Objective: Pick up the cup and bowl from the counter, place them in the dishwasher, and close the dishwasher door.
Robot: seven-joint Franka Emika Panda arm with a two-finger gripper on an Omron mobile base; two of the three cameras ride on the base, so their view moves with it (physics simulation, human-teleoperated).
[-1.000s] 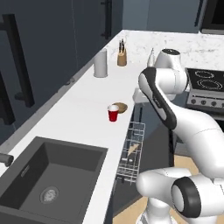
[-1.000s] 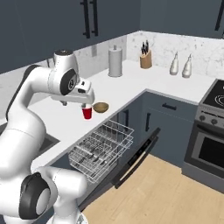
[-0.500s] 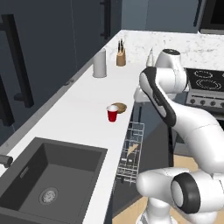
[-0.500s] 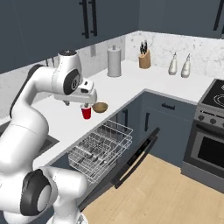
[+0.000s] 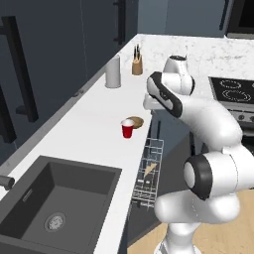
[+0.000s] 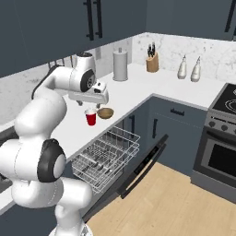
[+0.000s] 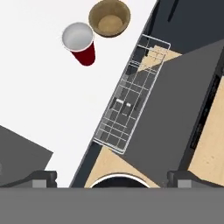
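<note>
The red cup (image 7: 78,43) stands upright on the white counter (image 7: 39,92), close beside the tan bowl (image 7: 109,17). In the right base view the cup (image 6: 91,117) and bowl (image 6: 105,113) sit near the counter's front edge. My gripper (image 7: 113,179) hovers high above them, open, fingers wide apart with nothing between them. In the right base view the gripper (image 6: 91,102) hangs just over the cup. Below the counter edge the dishwasher's wire rack (image 6: 103,156) is pulled out over the lowered dark door (image 6: 138,170). The cup (image 5: 127,129) and bowl (image 5: 135,122) also show left of my arm.
A grey canister (image 6: 120,64), knife block (image 6: 152,62) and two bottles (image 6: 189,69) stand along the back of the counter. The dark sink (image 5: 54,198) lies to the left. A stove and oven (image 6: 221,133) stand to the right, across a wooden floor.
My hand has shifted a little toward the cup and bowl, coming over the cup. Cup, bowl, rack and door have not moved.
</note>
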